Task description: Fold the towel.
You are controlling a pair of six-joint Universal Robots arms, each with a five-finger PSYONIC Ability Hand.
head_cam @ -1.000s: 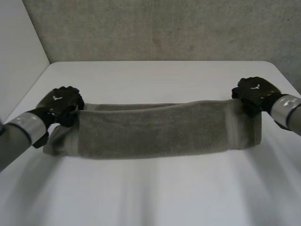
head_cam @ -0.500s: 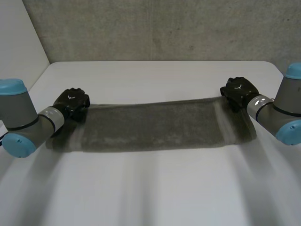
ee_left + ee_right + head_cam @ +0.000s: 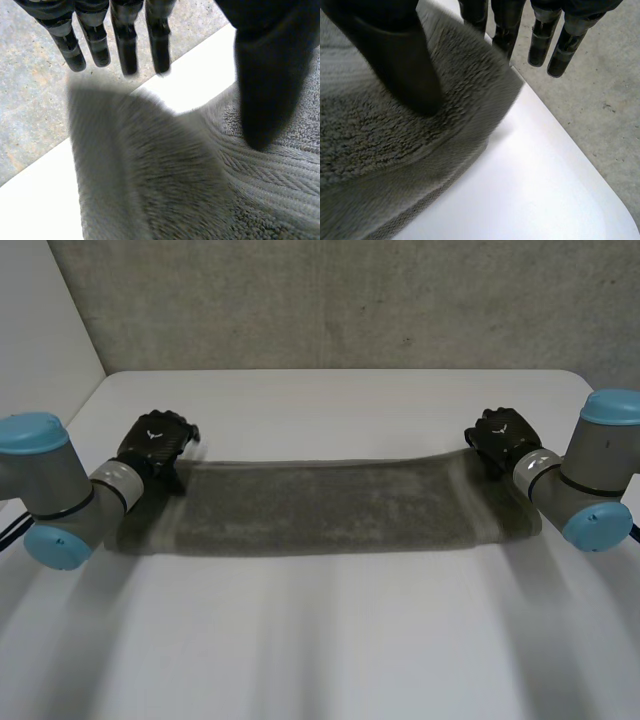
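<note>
A grey towel (image 3: 330, 505), folded into a long band, lies flat across the white table (image 3: 330, 640). My left hand (image 3: 155, 443) is at the band's far left corner. In the left wrist view its fingers (image 3: 125, 45) are straight and spread away from the thumb (image 3: 265, 75), and the towel (image 3: 165, 175) hangs loose below them. My right hand (image 3: 500, 438) is at the far right corner. There its fingers (image 3: 545, 40) point straight past the towel's (image 3: 395, 140) corner while the thumb (image 3: 400, 60) rests over the cloth.
A grey wall stands behind the table's far edge (image 3: 330, 371). A concrete floor (image 3: 600, 75) lies beyond the table's right side. Bare tabletop stretches in front of the towel.
The towel, held raised a second ago, has come down flat on the table. Both hands moved slightly inward and away from me, and their fingers have straightened, letting the corners go.
</note>
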